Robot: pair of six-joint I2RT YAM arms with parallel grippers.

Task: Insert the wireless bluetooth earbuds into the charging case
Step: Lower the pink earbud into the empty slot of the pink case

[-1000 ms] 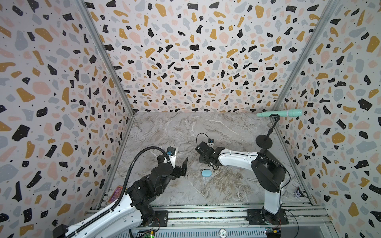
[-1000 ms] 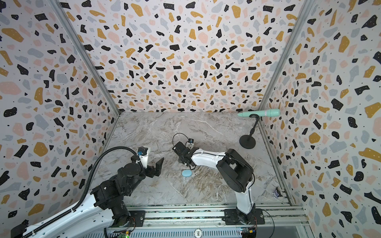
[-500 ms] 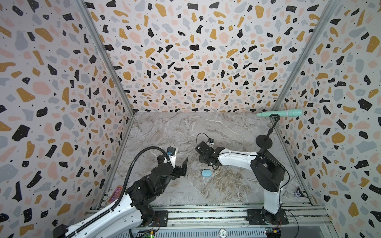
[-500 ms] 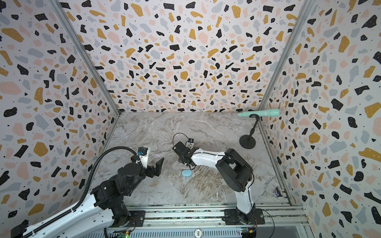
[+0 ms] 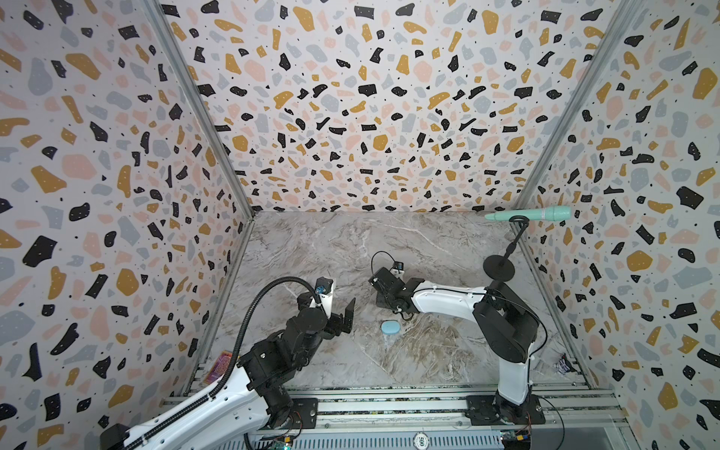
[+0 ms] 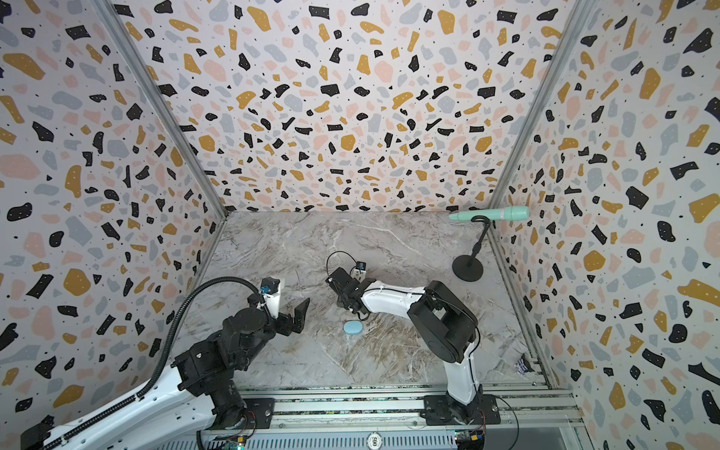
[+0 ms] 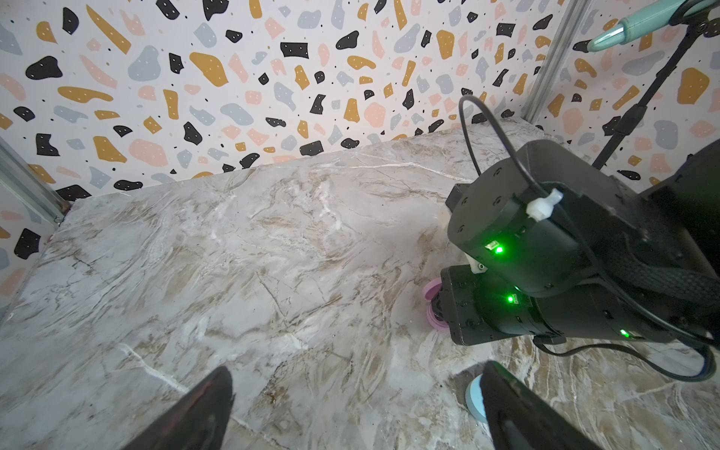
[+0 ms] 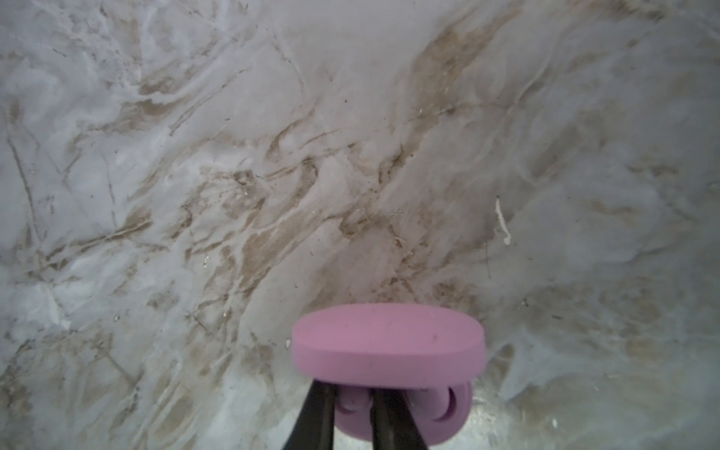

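Pink rounded earbud [image 8: 352, 407] in the narrowed right gripper [image 8: 349, 393], inside the open pink case [image 8: 389, 345]; left gripper [image 7: 354, 368] wide.

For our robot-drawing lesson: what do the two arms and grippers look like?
Left arm and right arm: white links, black joints. Ribbed black hose on left, thin black cable and green lights on right. Left gripper and right gripper: black tapered fingers.
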